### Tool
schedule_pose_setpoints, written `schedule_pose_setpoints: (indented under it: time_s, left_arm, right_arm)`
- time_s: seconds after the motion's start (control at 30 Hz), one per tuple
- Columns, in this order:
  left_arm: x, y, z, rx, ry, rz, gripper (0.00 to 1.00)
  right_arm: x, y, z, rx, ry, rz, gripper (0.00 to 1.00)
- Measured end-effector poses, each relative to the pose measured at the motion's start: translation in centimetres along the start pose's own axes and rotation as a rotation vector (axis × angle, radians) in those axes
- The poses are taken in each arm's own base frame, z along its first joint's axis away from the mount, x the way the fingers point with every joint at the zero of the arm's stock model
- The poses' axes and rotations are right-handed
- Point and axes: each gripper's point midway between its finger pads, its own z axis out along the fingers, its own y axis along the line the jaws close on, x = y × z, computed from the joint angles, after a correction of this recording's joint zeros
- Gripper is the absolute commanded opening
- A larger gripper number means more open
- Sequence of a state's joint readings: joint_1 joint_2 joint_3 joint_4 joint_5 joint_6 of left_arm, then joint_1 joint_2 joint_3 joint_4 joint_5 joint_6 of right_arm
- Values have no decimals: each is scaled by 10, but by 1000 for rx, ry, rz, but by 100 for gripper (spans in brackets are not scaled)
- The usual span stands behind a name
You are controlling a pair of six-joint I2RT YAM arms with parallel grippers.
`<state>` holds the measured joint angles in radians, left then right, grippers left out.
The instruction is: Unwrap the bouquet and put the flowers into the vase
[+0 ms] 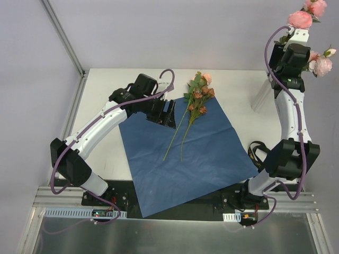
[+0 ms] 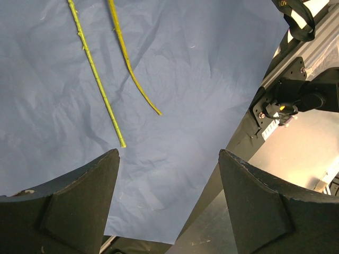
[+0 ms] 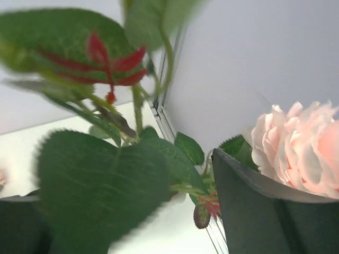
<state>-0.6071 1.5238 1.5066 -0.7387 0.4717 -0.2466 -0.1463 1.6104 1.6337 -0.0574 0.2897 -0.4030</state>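
Now left gripper hangs wide, empty, over paper near two stems. Right gripper fingers apart with leaves between, roses beside, near vase

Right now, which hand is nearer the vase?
Right. The right hand hangs close by the vase at the far right, flowers around it; the left hand is well off to the left, over the blue paper.

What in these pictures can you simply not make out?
Top view: rim of the vase, behind the right arm.
Left wrist view: blooms of the flowers, cut off by the top edge.
Right wrist view: mouth of the vase, behind blurred leaves.
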Motion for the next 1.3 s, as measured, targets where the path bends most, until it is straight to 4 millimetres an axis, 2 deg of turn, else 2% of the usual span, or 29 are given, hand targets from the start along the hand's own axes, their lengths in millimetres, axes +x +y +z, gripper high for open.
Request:
schedule_pose_setpoints:
  time_s: [0.13,0.17,0.3,0.33,0.6,0.8,0.97,1.03,1.07,1.1,1.13,1.3]
  left_arm:
    - [0,-1,0,4,1,-1,75]
    - [0,-1,0,7,2,-1,75]
    - [1,-4,0,21,6,-6,75]
    - [1,-4,0,23,7,-8,75]
    - [0,-9,-1,32,9,-68,74]
    - [-8,-20,3,73,20,-140,70]
    - [-14,-23,17,93,58,-194,62]
    - [-16,-24,29,93,80,-206,57]
    - [-16,-25,35,93,90,-208,53]
    - [-16,-26,40,91,100,-209,44]
    - [-16,-28,47,87,113,-208,41]
    - [-12,-25,92,9,186,-209,37]
  right_arm:
    - [8,-1,-14,3,63,9,85]
    - [9,-1,-20,4,79,12,86]
    - [7,0,-47,12,119,25,100]
    - [4,1,-56,13,122,35,97]
    - [-28,-10,-126,7,62,86,97]
    - [-31,-11,-166,-32,22,118,97]
    - [-16,1,-184,-86,80,202,97]
    - [-2,13,-190,-127,146,251,97]
    - [6,21,-194,-159,187,270,97]
    - [14,30,-199,-195,228,287,97]
    - [20,39,-204,-227,263,300,97]
    - [76,87,-244,-400,533,323,97]
